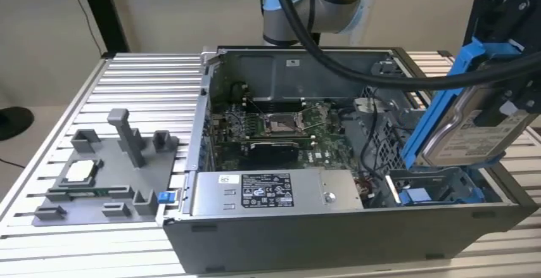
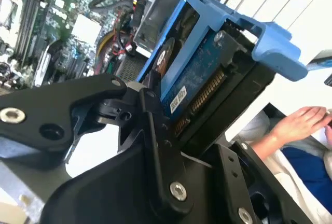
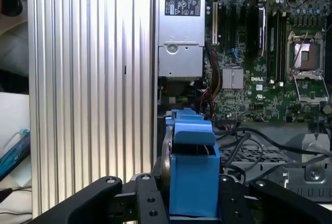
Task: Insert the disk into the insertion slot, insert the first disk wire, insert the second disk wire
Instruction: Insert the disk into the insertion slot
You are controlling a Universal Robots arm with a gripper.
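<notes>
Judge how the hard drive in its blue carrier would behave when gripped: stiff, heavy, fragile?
Probably stiff: the hard drive shows no sag, held tilted in the end effector. Likely heavy for its size, being mostly metal. Its exposed circuit board suggests knocks could harm it.

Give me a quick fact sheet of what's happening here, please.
pincer: shut on the disk
disk pose: tilted, lifted above the open computer case
insertion slot: below the disk, disk not yet in it
nearby: grey power-supply box inside the case; a person's hand off to the side
</notes>
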